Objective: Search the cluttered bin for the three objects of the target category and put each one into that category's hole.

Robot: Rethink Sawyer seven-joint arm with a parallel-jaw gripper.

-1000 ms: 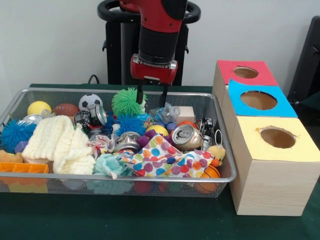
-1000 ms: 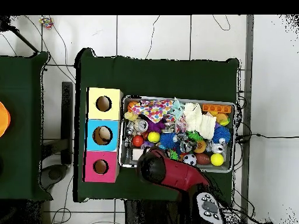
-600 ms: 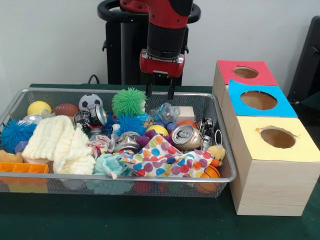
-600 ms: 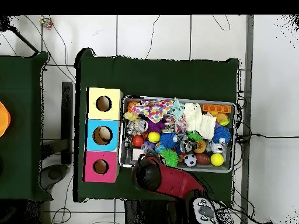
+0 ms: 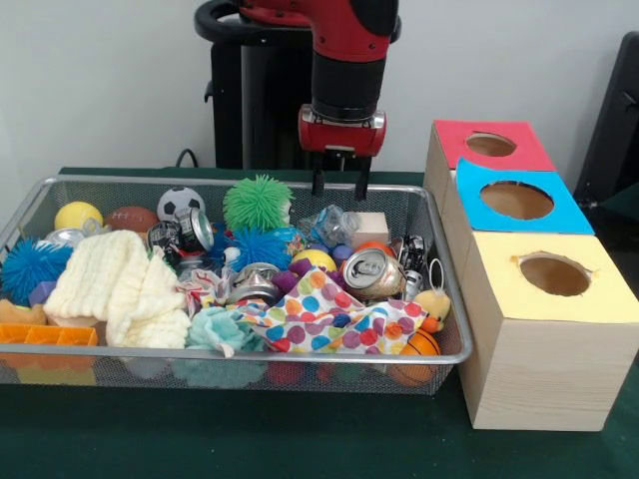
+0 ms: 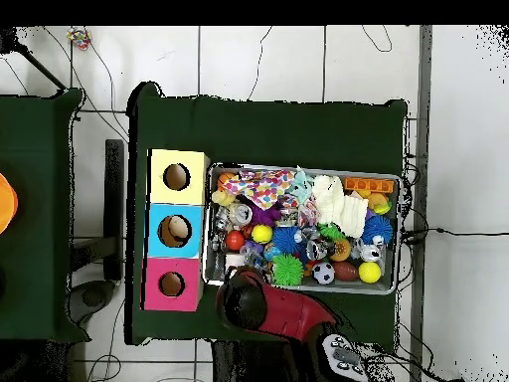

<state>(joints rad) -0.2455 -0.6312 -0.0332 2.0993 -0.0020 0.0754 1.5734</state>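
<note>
Above the bin's far rim: the hand [image 5: 340, 186] hangs clear of the clutter, its two fingers fully open with nothing between them.
Bin: a wire mesh basket [image 5: 240, 365] on the green-covered bench [image 5: 200, 439], packed edge to edge.
Target things: the category is not stated, so I cannot say which three count; candidates lie all through the pile, such as the crushed can [image 5: 372, 273] near the middle right, the soccer ball [image 5: 180, 203] and yellow ball [image 5: 78, 216] at the far left, and the green spiky ball [image 5: 256, 203] just left of the hand.
Holes: the red box [image 5: 488, 146], blue box [image 5: 519, 202] and yellow box [image 5: 555, 275] stand in a row beside the bin, each hole open.
Risk, hidden items: the polka-dot cloth [image 5: 324, 317] and white knitted cloth [image 5: 115, 279] drape over things; a target may sit underneath and be missed.
Risk, snagging: a descent near either cloth could catch fabric and drag neighbours out.
Risk, slipping: round balls and the dented can may roll or squirt from a narrow grip.
Risk, collision: the hand is close to the rim; a careless lowering could strike the wire.
</note>
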